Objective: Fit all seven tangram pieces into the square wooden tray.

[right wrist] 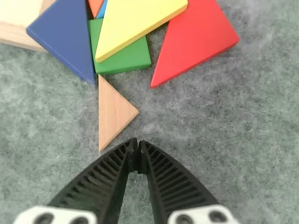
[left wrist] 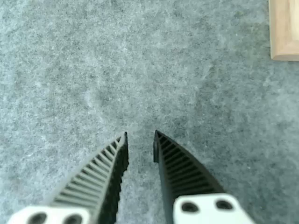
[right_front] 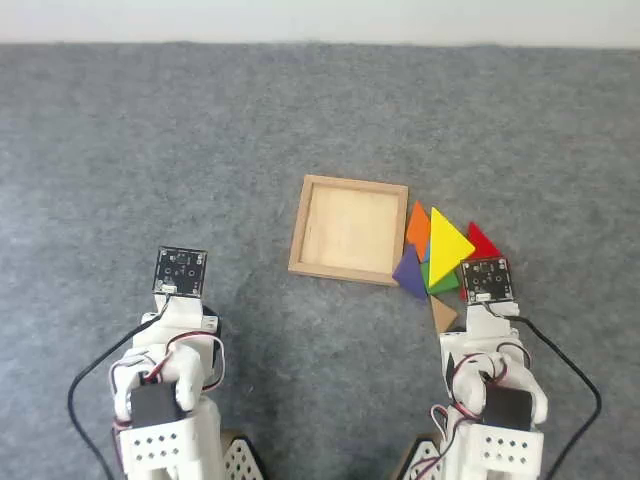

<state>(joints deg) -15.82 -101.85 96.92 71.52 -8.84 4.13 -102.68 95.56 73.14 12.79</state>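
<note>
Nearest the right wrist camera, the right gripper [right wrist: 137, 144] hangs with its jaws pressed together on nothing, just short of the plain wooden triangle [right wrist: 112, 109]. That triangle lies flat on the grey counter [right_front: 150, 130], near the tray [right_front: 299, 225] with its tip touching the heap of pieces.

The other six pieces are bunched against the tray's side toward the right arm, and no piece lies inside it yet. The big yellow triangle [right wrist: 135, 21] rests on top, overlapping the green square [right wrist: 126, 58]. The red triangle [right wrist: 196, 39] lies farthest from the tray and the dark blue triangle [right wrist: 65, 35] touches its corner. Slivers of an orange piece [right wrist: 96, 5] and a light blue piece [right wrist: 103, 9] show beneath.

All look like thin, stiff, light wooden slabs with smooth painted faces, likely slippery in a pinch. The best hold is probably across two opposite edges. The yellow one, propped up, offers the easiest edge.

Well apart from the tray on its other side, the left gripper [left wrist: 140, 137] hangs over bare counter, jaws slightly spread and empty.
</note>
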